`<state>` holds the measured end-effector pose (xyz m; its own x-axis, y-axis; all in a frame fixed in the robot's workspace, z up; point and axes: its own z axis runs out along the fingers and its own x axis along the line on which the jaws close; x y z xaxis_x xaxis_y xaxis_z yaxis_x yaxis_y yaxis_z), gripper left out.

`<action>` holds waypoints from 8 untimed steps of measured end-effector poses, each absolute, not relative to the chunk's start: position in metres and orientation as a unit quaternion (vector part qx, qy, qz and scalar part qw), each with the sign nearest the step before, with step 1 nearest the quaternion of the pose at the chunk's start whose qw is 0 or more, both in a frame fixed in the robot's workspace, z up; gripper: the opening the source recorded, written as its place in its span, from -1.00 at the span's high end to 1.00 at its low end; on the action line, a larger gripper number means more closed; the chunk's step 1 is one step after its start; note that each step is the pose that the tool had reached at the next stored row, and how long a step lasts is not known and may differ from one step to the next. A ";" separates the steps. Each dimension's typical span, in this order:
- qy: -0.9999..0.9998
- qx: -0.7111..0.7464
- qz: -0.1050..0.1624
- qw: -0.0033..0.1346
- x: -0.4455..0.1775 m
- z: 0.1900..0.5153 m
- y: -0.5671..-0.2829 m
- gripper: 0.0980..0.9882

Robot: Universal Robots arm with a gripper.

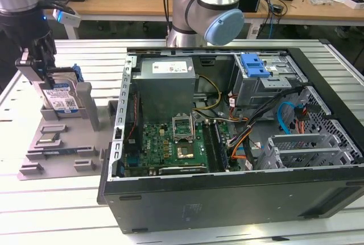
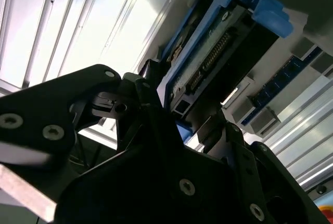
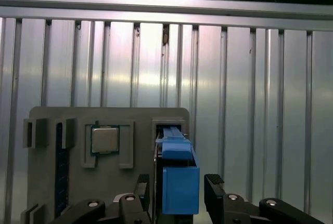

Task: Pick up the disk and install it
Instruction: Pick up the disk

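Disk (image 1: 61, 102) stands on edge in a slot of the grey fixture (image 1: 57, 160), blue frame uppermost. Gripper (image 1: 42, 74) is low over the fixture with its fingers (image 3: 214, 190) released. They straddle the disk's upper edge, and in the first wrist view a slim gap shows on each side. Not lifted. A chip (image 3: 105, 140) sits in the fixture beside the disk's slot.

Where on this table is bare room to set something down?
Bare table lies at the exterior view's lower left, in front of the grey tray, and at its right, beyond the computer case. Crowded: the tray's far end, where the hand is at the disk, and inside the case.
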<state>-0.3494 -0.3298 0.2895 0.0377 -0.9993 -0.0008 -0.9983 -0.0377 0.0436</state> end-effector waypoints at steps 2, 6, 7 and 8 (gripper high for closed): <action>-0.693 0.720 -0.015 0.016 -0.349 0.287 -0.330 0.00; -0.693 0.720 -0.010 0.011 -0.349 0.287 -0.330 0.00; -0.693 0.720 -0.005 0.005 -0.349 0.287 -0.330 0.00; -0.693 0.720 -0.004 0.005 -0.349 0.287 -0.330 0.00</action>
